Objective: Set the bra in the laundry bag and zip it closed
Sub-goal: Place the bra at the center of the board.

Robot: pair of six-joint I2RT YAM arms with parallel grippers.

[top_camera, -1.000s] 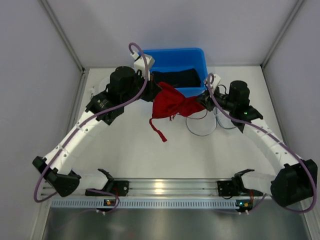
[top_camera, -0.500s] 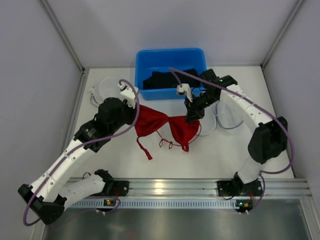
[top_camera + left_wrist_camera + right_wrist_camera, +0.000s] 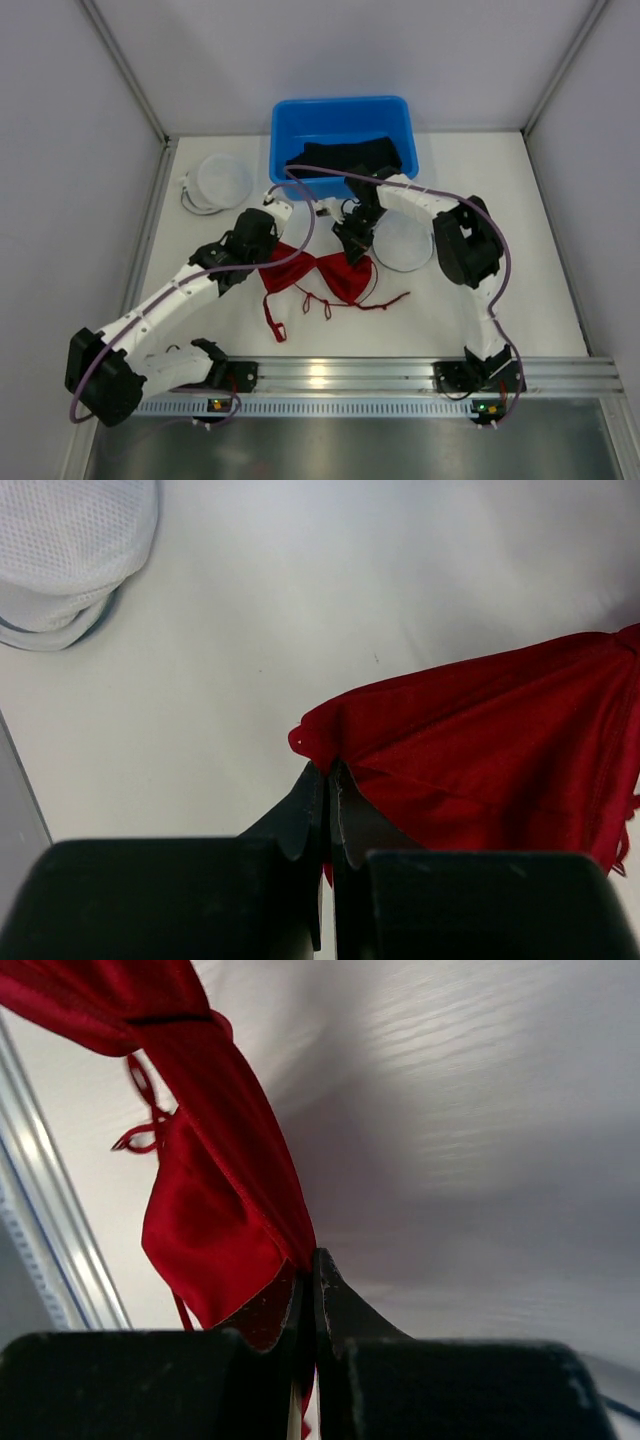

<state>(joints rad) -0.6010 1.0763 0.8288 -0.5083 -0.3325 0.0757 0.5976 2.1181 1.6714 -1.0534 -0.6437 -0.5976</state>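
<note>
The red bra [image 3: 318, 272] hangs stretched between my two grippers over the white table, its strings trailing toward the near edge. My left gripper [image 3: 274, 252] is shut on the bra's left corner; in the left wrist view the gripper [image 3: 328, 770] pinches the bra's [image 3: 480, 750] red edge. My right gripper [image 3: 352, 246] is shut on the right cup's upper edge; in the right wrist view the gripper [image 3: 308, 1260] has the bra [image 3: 210, 1220] hanging from it. A round white mesh laundry bag [image 3: 222, 180] lies at the back left, also in the left wrist view [image 3: 70, 550].
A blue bin [image 3: 340, 112] with black garments in it stands at the back centre. A second round white mesh piece [image 3: 405, 245] lies just right of my right gripper. The metal rail [image 3: 320, 375] runs along the near edge.
Both arms have drawn back from the bin toward the near side, carrying the bra and spreading it out. The right gripper has closed on its right cup.
</note>
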